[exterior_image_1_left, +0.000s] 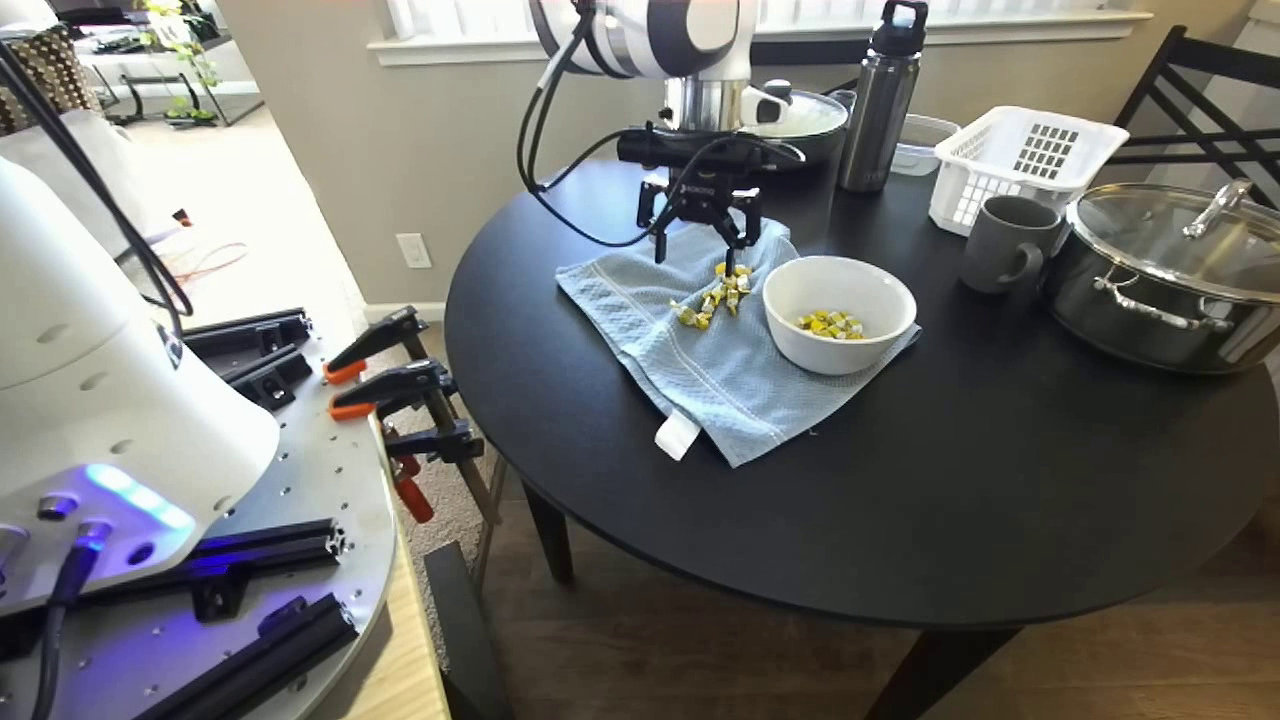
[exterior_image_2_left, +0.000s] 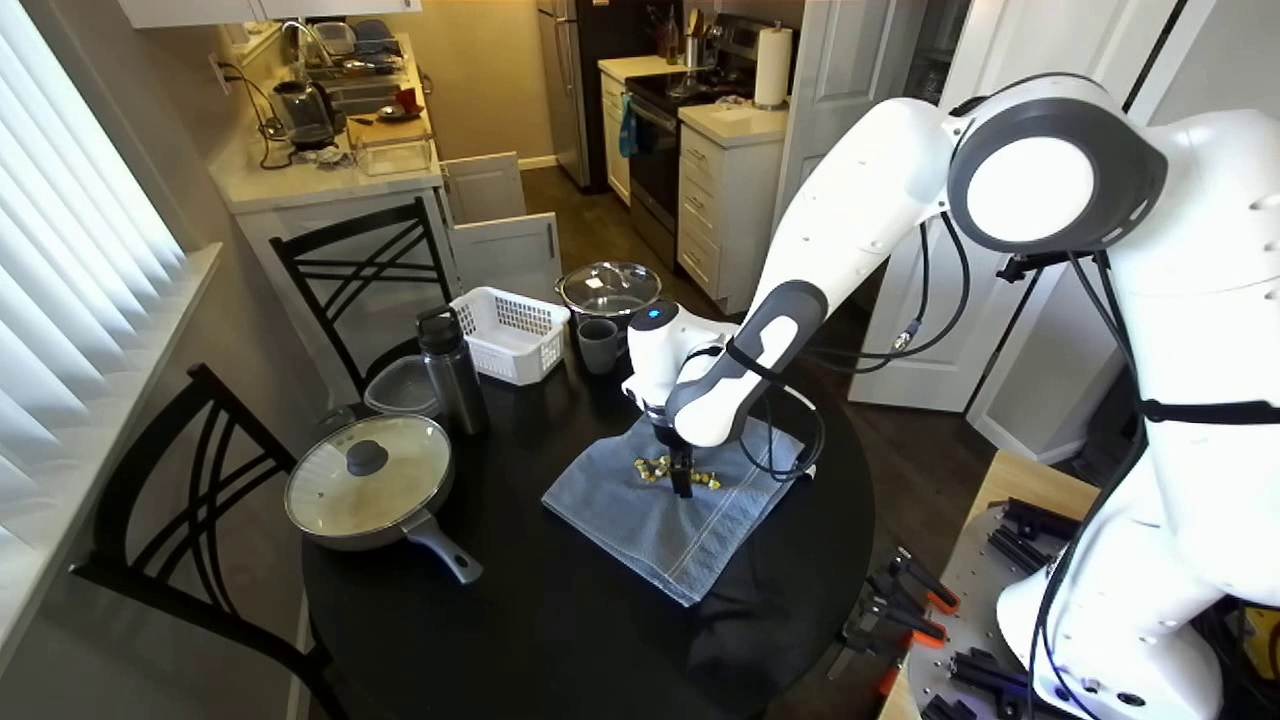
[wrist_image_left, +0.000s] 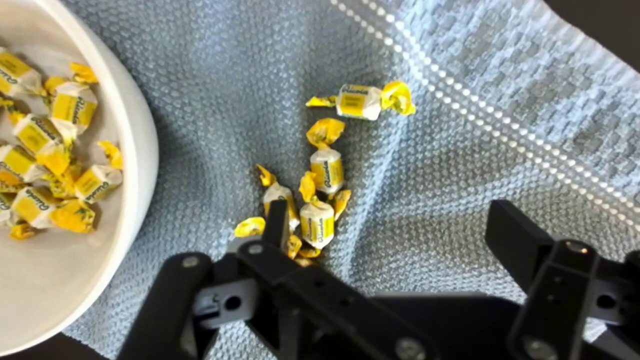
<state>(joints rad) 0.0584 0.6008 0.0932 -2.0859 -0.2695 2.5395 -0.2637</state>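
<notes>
My pincer (wrist_image_left: 392, 225) stands spread wide, and I see nothing clamped in it. The loose wrapped candies (wrist_image_left: 317, 225) lie on the blue cloth (wrist_image_left: 450, 190), bunched beside and partly hidden beneath my bowl-side finger (wrist_image_left: 276, 225); I cannot tell whether it touches them. A stray candy (wrist_image_left: 357, 101) lies ahead of my pincer, apart from the bunch. Out past that same finger, the white bowl (wrist_image_left: 145, 150) holds more candies (wrist_image_left: 37, 205).

If I go lower from here, the finger may press into the bunch and scatter it, since it appears over the candies rather than outside them. Closing so off-centre may catch only a paper twist, and the candy could slip out. The cloth looks soft and unfastened on the dark surface (exterior_image_1_left: 950, 500), so low tips could pinch a fold, and a ruck could drag the bowl standing on it.

The wrist view shows the wrapper lettering but not my height above the cloth. In an exterior view my fingertips (exterior_image_1_left: 660, 246) show as two, with the bowl in plain sight beside them. In an exterior view my arm (exterior_image_2_left: 855, 200) hides the bowl, yet the lidded frying pan (exterior_image_2_left: 360, 500), well apart from my pincer, shows whole.
</notes>
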